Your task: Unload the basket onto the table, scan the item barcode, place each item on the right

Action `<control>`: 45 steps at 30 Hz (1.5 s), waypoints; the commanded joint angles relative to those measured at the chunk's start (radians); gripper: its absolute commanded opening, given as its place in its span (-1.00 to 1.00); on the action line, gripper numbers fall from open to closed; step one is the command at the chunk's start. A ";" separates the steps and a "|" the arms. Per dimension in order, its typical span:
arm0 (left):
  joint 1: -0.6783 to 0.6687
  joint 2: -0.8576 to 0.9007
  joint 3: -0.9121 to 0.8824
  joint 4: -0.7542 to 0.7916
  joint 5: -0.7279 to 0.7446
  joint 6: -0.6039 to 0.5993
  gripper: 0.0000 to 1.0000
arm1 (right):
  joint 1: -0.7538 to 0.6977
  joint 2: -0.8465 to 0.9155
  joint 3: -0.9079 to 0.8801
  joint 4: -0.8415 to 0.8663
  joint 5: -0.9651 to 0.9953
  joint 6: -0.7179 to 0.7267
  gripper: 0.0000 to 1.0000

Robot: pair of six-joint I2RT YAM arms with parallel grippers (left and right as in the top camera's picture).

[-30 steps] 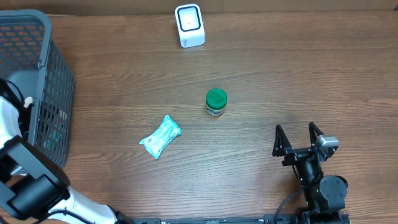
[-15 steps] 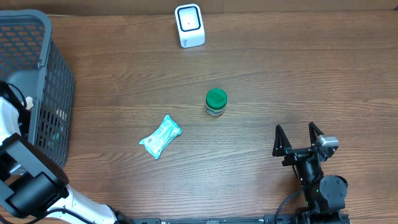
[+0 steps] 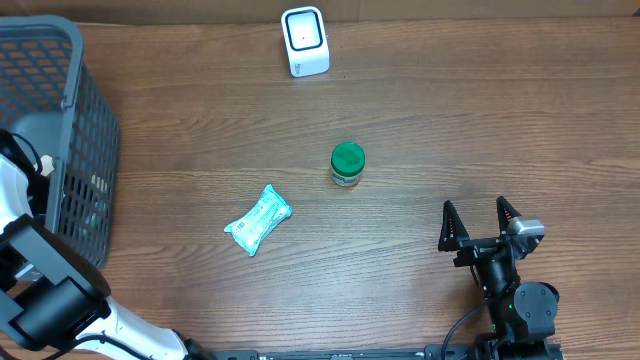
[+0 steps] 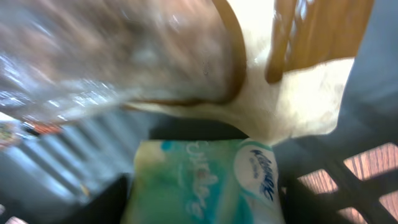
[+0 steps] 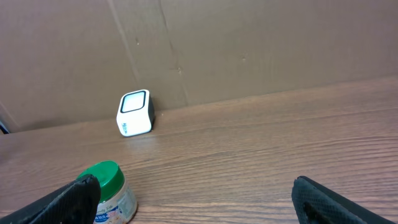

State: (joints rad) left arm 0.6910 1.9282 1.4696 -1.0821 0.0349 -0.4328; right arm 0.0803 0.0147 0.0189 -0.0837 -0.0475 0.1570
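Wooden table (image 3: 450,120), laid out for barcode scanning. A white scanner (image 3: 305,40) is stood upright at the far edge, its dark window facing the front; in the right wrist view a brown cardboard wall (image 5: 249,43) is seen behind it. A jar (image 3: 347,165) with a green lid is placed upright near the middle of the table, well apart from the scanner. A teal packet (image 3: 258,220) is laid flat and askew nearer the front, to the left of the jar and not touching it. A dark mesh basket (image 3: 75,60) is set at the left edge, and the left arm (image 3: 45,285) is reached down into it. The left gripper is hidden there from above, and its own view is too blurred for its opening or any hold to be told. In that view a teal and white tissue pack (image 4: 199,186) is seen on the basket floor, with a cream pouch (image 4: 298,106) and a shiny clear wrapper (image 4: 112,56) above it. The right gripper (image 3: 475,208) is parked at the front right, fingers spread wide, nothing held between them.
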 commanded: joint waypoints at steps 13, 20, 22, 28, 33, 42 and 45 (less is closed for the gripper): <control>-0.004 0.087 -0.070 0.029 0.007 0.026 0.48 | 0.005 -0.012 -0.011 0.004 0.002 0.002 1.00; -0.003 0.100 -0.060 0.037 0.011 0.026 0.02 | 0.005 -0.012 -0.011 0.004 0.002 0.003 1.00; -0.003 0.100 -0.045 0.027 0.014 0.026 -0.04 | 0.005 -0.012 -0.011 0.004 0.002 0.002 1.00; -0.003 0.100 0.053 -0.045 0.041 0.029 -0.21 | 0.005 -0.012 -0.011 0.004 0.002 0.002 1.00; -0.003 0.099 0.211 -0.155 0.044 0.038 -0.28 | 0.005 -0.012 -0.011 0.004 0.002 0.003 1.00; -0.004 0.098 0.571 -0.358 0.060 0.056 -0.31 | 0.005 -0.012 -0.011 0.004 0.002 0.003 1.00; -0.004 0.098 0.721 -0.417 0.130 0.097 -0.28 | 0.005 -0.012 -0.011 0.004 0.002 0.003 0.99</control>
State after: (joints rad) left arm 0.6933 2.0254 2.0678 -1.4750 0.0937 -0.3866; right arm 0.0803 0.0147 0.0189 -0.0834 -0.0475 0.1566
